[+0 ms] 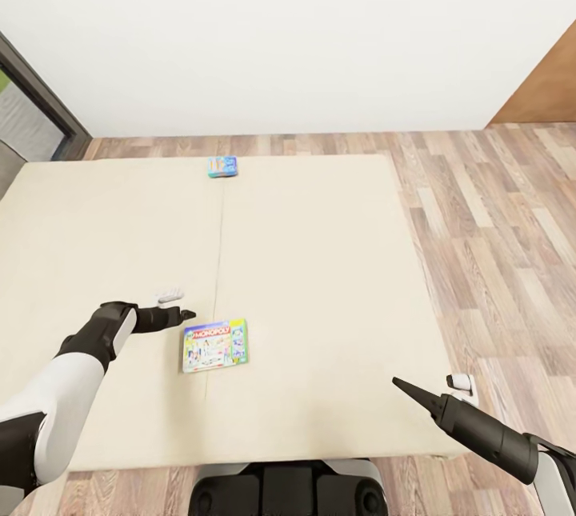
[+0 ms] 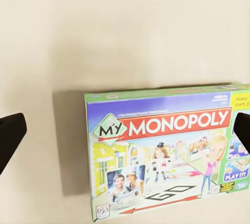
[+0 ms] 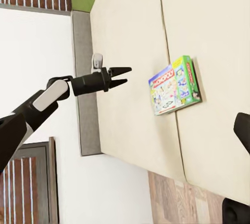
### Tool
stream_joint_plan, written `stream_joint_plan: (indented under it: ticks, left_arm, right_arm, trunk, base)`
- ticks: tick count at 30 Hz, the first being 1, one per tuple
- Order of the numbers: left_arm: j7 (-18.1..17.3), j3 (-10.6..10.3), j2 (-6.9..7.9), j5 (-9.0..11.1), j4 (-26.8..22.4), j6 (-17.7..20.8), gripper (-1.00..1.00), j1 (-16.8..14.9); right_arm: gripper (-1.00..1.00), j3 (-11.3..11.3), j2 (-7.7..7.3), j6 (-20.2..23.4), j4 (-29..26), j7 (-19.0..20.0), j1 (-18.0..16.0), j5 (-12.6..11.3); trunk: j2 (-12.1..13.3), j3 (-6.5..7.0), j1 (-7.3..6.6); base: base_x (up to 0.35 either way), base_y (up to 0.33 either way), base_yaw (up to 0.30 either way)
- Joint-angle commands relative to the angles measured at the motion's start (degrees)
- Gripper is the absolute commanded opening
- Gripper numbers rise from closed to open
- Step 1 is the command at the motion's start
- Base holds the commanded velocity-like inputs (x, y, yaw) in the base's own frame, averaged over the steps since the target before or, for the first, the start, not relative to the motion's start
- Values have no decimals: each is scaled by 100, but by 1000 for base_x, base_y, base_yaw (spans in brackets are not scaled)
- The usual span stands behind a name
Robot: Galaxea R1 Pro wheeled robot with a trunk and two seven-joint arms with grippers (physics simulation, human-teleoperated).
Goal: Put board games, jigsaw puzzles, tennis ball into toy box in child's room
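Monopoly box (image 1: 215, 346): flat, green-edged, glossy print, near bed's front edge, across centre seam.
Blue game box (image 1: 222, 167): smaller, at far edge, well apart.
Bed (image 1: 336, 260): plain beige cover, wide bare room all round.
Left gripper (image 1: 185, 314): just beside Monopoly box, apart; jaws wide.
Right gripper (image 1: 404, 388): over front-right corner; jaws' state cannot tell.
Floor (image 1: 496, 212): wood planks.

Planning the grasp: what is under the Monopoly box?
The Monopoly box lies flat on the bed's beige cover. Anything beneath the box is hidden.
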Motion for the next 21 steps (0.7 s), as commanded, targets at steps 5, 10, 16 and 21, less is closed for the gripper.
stream_joint_plan:
  ticks: [5,10,16,21]
  left_arm:
    - [-42,39,-12,-37,-4,35,100,-25]
    - [-42,34,-14,-39,1,32,100,-33]
    - [-45,31,-12,-40,2,31,100,-35]
    - [-49,31,-11,-40,3,31,100,-39]
  right_arm:
    - [100,-5,-4,29,-1,10,-2,-9]
    - [100,-6,-5,29,-1,12,-2,-9]
    - [100,-7,-6,29,-1,17,-2,-9]
    - [100,-8,-6,30,-1,33,-2,-18]
  trunk:
    - [-9,-54,3]
    - [-9,-101,3]
    - [-9,-157,3]
    - [-9,-204,3]
  base:
    - [0,0,0]
    - [0,0,0]
    - [0,0,0]
    - [0,0,0]
